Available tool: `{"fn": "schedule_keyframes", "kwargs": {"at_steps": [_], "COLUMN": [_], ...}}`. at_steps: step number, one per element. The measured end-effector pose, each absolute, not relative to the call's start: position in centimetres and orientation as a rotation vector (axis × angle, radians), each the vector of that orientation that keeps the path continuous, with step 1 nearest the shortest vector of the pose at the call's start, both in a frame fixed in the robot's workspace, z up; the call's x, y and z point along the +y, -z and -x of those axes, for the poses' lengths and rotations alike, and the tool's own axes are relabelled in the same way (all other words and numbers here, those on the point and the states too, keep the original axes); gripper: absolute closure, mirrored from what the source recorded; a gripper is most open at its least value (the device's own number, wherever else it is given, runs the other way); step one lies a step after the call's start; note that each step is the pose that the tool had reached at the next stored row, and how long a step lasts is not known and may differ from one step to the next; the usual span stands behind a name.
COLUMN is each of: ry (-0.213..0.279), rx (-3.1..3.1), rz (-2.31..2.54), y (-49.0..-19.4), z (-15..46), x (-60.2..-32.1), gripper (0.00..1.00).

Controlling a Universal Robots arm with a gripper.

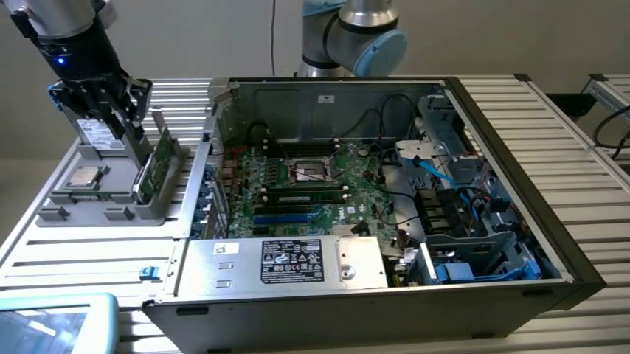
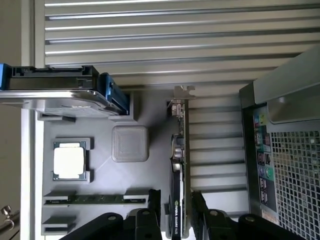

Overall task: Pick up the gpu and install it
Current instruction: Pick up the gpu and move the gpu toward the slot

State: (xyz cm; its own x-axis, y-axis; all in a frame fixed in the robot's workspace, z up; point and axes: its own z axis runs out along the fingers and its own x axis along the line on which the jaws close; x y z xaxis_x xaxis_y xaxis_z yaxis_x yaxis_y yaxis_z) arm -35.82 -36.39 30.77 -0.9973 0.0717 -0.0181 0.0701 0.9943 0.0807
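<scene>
Over the gray tray (image 1: 61,215), hand (image 2: 176,212) vertical, fingers (image 2: 154,204) straddling upright gpu (image 2: 178,150)

**Gripper lowered, pointing down, fingers apart**

The arm (image 1: 350,33) stands at the back of the scene, its silver links and pale blue joint cap in the upper middle of the exterior view. The wrist (image 1: 69,33) is on the exterior view's left, upright, dark-cased, with a small blue light lit. Below it the black gripper (image 1: 126,125) points straight down. In the wrist view its two black fingers (image 2: 155,212) are spread, with a gap between them
</scene>
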Motion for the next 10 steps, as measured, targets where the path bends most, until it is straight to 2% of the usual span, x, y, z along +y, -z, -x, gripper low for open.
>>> {"fn": "schedule_keyframes", "kwargs": {"at_steps": [10], "ry": [-0.125], "rx": [3.116], "rz": [-0.111], "y": [-29.0], "z": [35.7], "x": [-37.0], "gripper": [0.62]}}
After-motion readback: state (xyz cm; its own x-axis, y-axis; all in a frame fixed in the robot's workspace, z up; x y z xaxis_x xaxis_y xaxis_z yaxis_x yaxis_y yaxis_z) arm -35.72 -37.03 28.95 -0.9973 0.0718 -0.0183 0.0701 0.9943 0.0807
